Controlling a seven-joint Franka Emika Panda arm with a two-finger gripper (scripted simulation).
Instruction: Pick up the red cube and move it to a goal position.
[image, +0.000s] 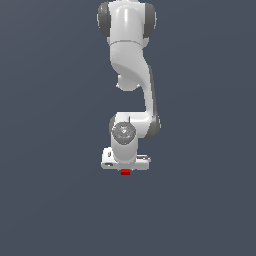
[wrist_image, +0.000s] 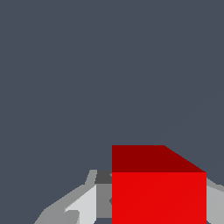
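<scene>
- White robot arm (image: 131, 60) hanging down the middle of the exterior view, from the top edge to just below centre, against a flat dark grey-blue floor (image: 50, 200).
- Dark grey joints showing at the top of that frame and to the right of the wrist, near the centre.
- Round grey wrist disc (image: 123, 132) facing the camera, just below mid-frame.
- Gripper (image: 125, 168) at the low end of the arm, a wide white block slightly below the frame's centre.
- Red cube (image: 125, 172) peeking out directly under that block, touching its lower edge, much narrower than the block itself.
- In the wrist view, red cube (wrist_image: 158, 197) filling the lower right of the frame, bright red on the large face, darker red on the face above it, cut off by the bottom edge.
- Grey and white fingers (wrist_image: 85, 205) visible to the left of the cube and again as a sliver at the right edge, so flanking the cube on both sides.
- Left finger flush against the cube's side; right finger also meeting the cube at the frame's edge.
- Pinching the cube, by the look of both views.
- Cannot tell whether the cube rests on the floor or hangs clear of it.
- Rest of the wrist view plain grey-blue.
</scene>
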